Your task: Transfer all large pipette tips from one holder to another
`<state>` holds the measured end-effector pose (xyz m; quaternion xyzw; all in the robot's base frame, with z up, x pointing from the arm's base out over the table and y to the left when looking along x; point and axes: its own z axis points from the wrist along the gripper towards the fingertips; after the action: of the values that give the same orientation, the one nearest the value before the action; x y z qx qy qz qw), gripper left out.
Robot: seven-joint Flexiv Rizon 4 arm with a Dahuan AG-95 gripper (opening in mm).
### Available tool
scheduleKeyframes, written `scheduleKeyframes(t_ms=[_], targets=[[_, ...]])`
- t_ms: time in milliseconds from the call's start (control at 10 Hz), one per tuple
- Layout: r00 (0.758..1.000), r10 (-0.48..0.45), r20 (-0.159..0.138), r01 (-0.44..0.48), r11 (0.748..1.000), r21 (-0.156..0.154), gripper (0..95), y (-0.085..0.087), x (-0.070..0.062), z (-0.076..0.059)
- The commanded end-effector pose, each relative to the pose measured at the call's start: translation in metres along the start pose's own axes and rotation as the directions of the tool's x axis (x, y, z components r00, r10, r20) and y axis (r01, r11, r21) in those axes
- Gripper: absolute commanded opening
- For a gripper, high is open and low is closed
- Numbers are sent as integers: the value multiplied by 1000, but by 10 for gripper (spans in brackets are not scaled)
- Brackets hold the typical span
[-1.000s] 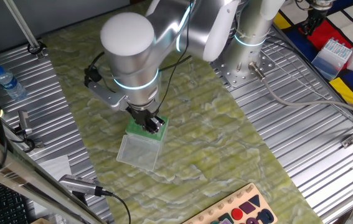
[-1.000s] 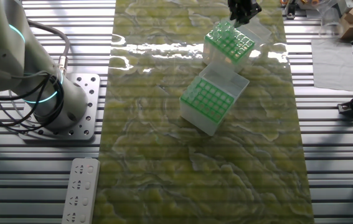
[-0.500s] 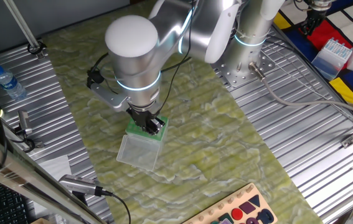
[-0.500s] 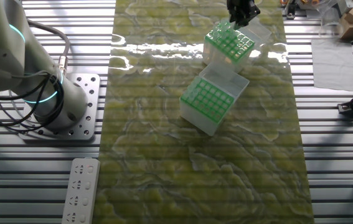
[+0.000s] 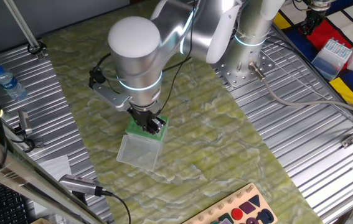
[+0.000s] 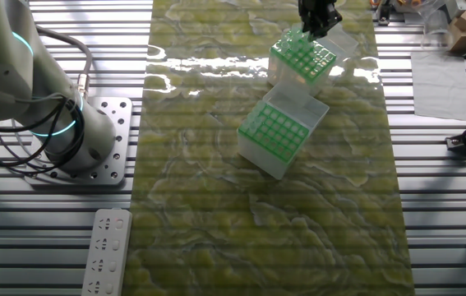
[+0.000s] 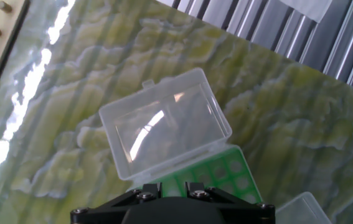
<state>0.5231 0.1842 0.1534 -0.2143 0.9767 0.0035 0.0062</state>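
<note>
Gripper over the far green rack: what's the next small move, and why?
Probably a short, straight lift. The gripper sits right at the top of the green rack with the open clear lid, and whether a tip is held cannot be seen. Rising clear would show that before crossing to the other rack.

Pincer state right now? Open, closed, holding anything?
Pincer: nearly closed; whether it holds anything cannot be told. It sits right over the far green-topped box, but its fingertips are hidden in every view, and no tip shows in its grip.
</note>
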Motion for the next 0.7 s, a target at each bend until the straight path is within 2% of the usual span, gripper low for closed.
scheduleKeyframes(t_ms=[100, 300, 400, 700], targets=[[1000, -1, 2, 1, 1000, 1, 190, 0, -1, 0], [1000, 3, 2, -3, 1000, 1, 190, 0, -1, 1], [1000, 6, 3, -6, 1000, 1, 0, 0, -1, 1], [1000, 11, -4, -11, 1000, -2, 0, 1, -2, -1]])
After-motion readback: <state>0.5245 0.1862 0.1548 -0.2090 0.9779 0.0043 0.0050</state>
